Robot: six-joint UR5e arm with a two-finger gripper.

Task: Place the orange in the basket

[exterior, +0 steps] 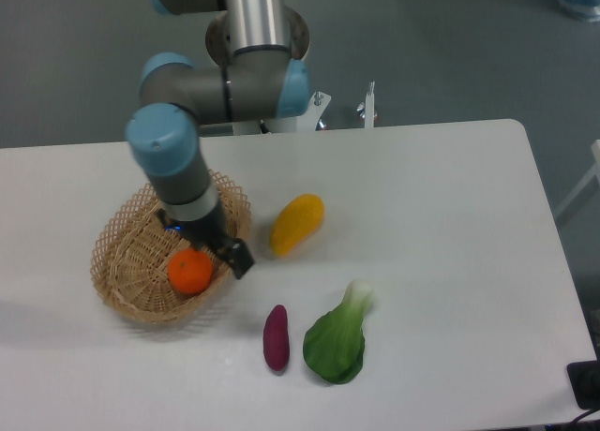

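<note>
Vegetables are seen nearest the camera: a leafy green vegetable (337,339) with a pale stalk lies on the white table (441,262), below and to the right of the pincer (220,260), and a small purple sweet potato (277,336) lies just beside it, almost directly below the pincer and well apart from it. The two are set close together, but whether they touch cannot be told.

Farther back, the orange (190,271) is found inside the basket (127,262), resting on the woven floor toward its right half, immediately left of the pincer. The pincer is lowered over the right side of the basket, just beside the orange. One dark finger (239,259) is seen to the right of the fruit, near the basket's rim. The pincer is opened wide, and the orange is not gripped.

Up and to the right of the pincer, a long yellow fruit (297,223) is laid on the table, clear of the basket's rim.

Behind the pincer, the arm (178,159) is seen rising in grey and blue segments toward the far edge of the table, where its base is mounted.
</note>
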